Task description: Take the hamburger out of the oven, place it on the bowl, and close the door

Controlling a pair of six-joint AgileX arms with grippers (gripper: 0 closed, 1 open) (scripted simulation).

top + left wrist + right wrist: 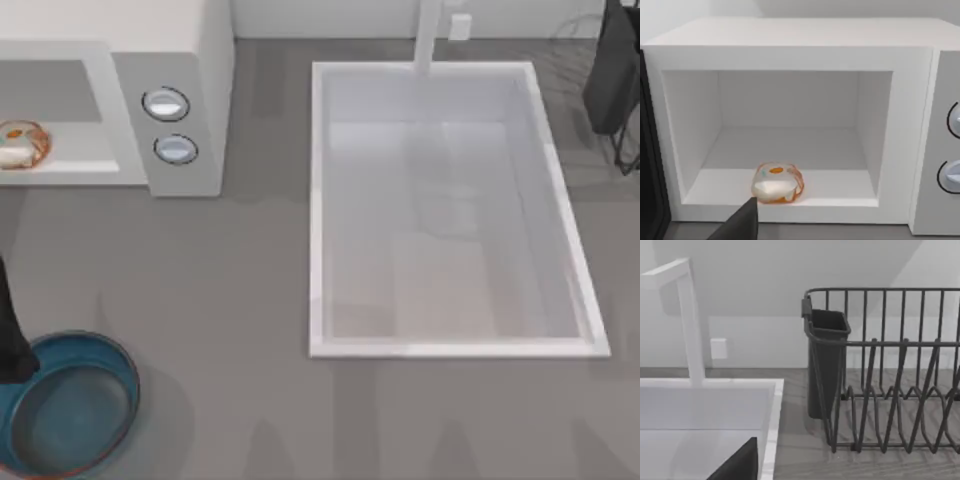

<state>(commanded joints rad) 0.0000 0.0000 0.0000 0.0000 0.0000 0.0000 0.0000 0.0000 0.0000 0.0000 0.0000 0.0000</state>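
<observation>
The oven (110, 90) stands with its cavity exposed, and the hamburger (777, 182) sits on the cavity floor close to the front lip, just ahead of and slightly above the left jaws, whose dark tip (742, 222) shows in the left wrist view. Only that one dark finger edge appears, so whether the left jaws stand apart or together cannot be told. In the top view the hamburger (20, 145) lies near the cavity's front edge, and the left arm (12, 335) is a dark shape beside the bowl (65, 405), which rests on the desk (230, 320) well behind the jaws' line of approach.

The hamburger looks small, rounded and light, and probably soft, so it should give under a hard squeeze. Its glossy pale surface may be a little slippery. The best hold, I judge, is across its widest middle from the sides, with the jaws coming in low and level over the front lip and closing gently. A grip too high on the dome might let it squirt out. A dark strip at the edge of the left wrist view may be the door (650, 165), swung wide, though that is hard to confirm.

The right arm is parked by the dish rack (890, 375) beyond the sink (450, 210); one dark finger (740, 462) shows, its jaws' state unclear.
</observation>
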